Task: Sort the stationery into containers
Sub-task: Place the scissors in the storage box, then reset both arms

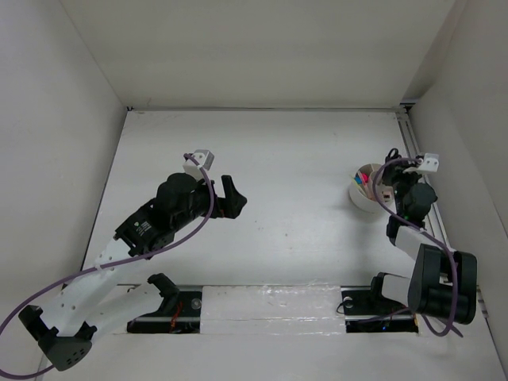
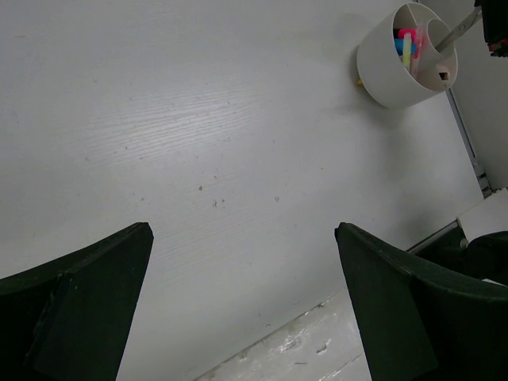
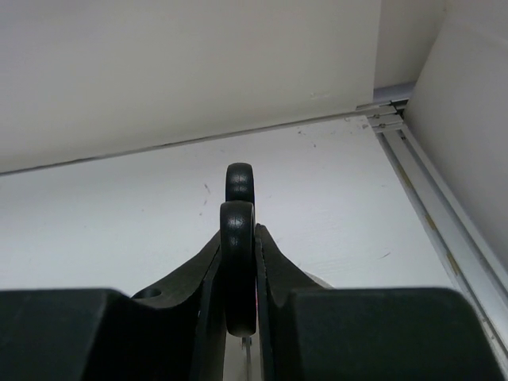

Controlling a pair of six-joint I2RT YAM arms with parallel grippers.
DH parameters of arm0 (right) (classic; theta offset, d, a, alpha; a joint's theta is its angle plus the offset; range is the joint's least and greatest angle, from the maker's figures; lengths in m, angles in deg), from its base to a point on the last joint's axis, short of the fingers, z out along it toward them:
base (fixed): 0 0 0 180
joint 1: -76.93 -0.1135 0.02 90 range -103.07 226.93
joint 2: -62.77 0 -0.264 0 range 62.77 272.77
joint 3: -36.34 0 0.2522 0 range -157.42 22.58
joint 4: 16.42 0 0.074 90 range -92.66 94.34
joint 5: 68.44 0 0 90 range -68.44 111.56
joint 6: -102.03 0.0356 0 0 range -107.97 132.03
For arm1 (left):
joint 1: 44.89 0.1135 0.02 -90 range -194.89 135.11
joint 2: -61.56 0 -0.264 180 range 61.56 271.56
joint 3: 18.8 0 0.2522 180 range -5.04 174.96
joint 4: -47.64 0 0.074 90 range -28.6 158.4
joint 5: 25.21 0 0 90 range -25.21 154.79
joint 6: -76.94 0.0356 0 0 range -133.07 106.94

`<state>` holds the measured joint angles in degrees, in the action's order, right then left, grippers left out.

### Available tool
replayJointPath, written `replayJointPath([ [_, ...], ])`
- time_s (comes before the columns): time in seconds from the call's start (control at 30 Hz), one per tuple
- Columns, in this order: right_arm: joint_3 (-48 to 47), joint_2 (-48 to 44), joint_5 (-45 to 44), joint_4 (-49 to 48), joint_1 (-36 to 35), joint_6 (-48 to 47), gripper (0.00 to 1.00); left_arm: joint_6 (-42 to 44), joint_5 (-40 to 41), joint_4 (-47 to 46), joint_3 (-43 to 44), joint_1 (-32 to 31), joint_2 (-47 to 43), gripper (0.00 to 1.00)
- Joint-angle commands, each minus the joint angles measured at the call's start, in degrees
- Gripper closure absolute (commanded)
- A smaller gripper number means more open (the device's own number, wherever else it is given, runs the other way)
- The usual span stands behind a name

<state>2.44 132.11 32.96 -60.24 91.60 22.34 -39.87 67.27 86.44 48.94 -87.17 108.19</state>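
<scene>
Right gripper (image 3: 239, 266) is clenched on the black-handled scissors (image 3: 238, 184). The two handle loops stick up just ahead of the fingertips, edge-on to my wrist cam, and the fingers (image 3: 202, 274) pinch them from both sides. A sliver of blade shows below the jaws; the tip is out of frame.

From the top camera the white tub (image 1: 362, 200) sits directly under those jaws. From the left wrist cam I can see a pink cap (image 2: 407, 34), a blue cap (image 2: 397, 44) and a pale yellow stick (image 2: 408, 52) together in one compartment. A grey metal strip slants into the neighbouring compartment. It looks like the scissor blade, but I can't confirm it.

Left gripper (image 2: 242, 232) is released, jaws spread wide, nothing between them. Only bare table (image 2: 198, 119) lies below and ahead of them. The tub is far ahead and to the right of these jaws, well apart.

Obstacles for the right jaws:
- The aluminium rail (image 3: 429, 208) runs close on their right.
- The side wall (image 3: 476, 111) is just past the rail.
- The back wall (image 3: 182, 63) is ahead, with open table between.

There's open room to the left of the right jaws. The left arm's purple cable (image 1: 190, 230) loops beside its wrist, behind the jaws.
</scene>
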Motion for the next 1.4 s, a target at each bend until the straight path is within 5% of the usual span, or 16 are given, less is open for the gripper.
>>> replayJointPath([
  [0.0, 0.9, 0.7, 0.9, -8.0, 0.4, 1.8, 0.78, 0.9, -1.0, -2.7, 0.0, 0.0, -0.9, 0.0],
  [0.37, 1.4, -0.1, 2.0, -10.3, 0.4, 3.0, 0.33, 0.9, -1.0, -2.7, 0.0, 0.0, -0.9, 0.0],
  [0.43, 1.4, -1.6, 2.8, -10.3, 0.4, 3.8, 0.17, 0.9, -1.0, -2.7, 0.0, 0.0, -0.9, 0.0],
  [0.47, 0.8, -3.9, 2.8, -8.9, 0.4, 4.5, 0.0, 0.9, -1.0, -2.7, 0.0, 0.0, -0.9, 0.0],
  [0.7, -6.6, -20.2, -5.3, 12.1, -3.5, 2.5, 0.0, -1.0, 5.0, -1.4, 0.0, 0.0, -0.9, 0.0],
  [1.0, -23.3, -32.2, -22.1, 57.7, -18.9, 3.8, 0.0, -7.5, 21.7, 4.3, 5.1, 0.0, 0.8, 0.0],
  [1.2, -31.9, -31.5, -20.5, 78.3, -26.1, 4.5, 0.0, -8.0, 26.4, 6.3, 8.6, 1.2, 2.0, 0.0],
  [1.37, -32.4, -38.4, -9.1, 85.0, -31.5, 3.2, 0.0, -8.7, 32.2, 8.8, 9.1, 1.2, 0.7, 0.0],
])
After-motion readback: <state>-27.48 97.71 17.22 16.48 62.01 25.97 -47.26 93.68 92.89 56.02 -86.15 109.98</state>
